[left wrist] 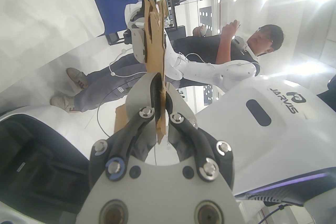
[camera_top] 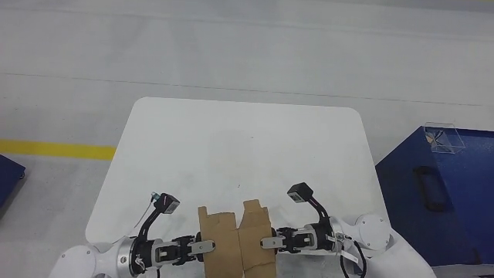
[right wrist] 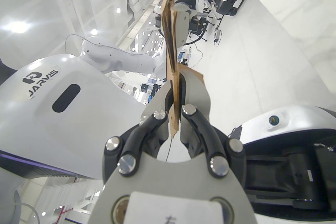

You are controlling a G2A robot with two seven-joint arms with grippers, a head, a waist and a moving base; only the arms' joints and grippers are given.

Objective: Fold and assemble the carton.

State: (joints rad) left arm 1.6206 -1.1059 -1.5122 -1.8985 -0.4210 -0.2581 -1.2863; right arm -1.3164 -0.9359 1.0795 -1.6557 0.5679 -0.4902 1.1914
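We note a flattened brown corrugated cardboard carton (camera_top: pixel 235 239) with two flaps pointing away from the robot, at the near edge of the rounded white table (camera_top: pixel 231 147). It is held between both arms. The left gripper (left wrist: pixel 159 93) is clamped on one side edge and the right gripper (right wrist: pixel 175 95) on the opposite edge. Edge-on, its layers part slightly.

Matt corrugated cardboard carton (camera_top: pixel 222 235); smooth matt table (camera_top: pixel 231 147)
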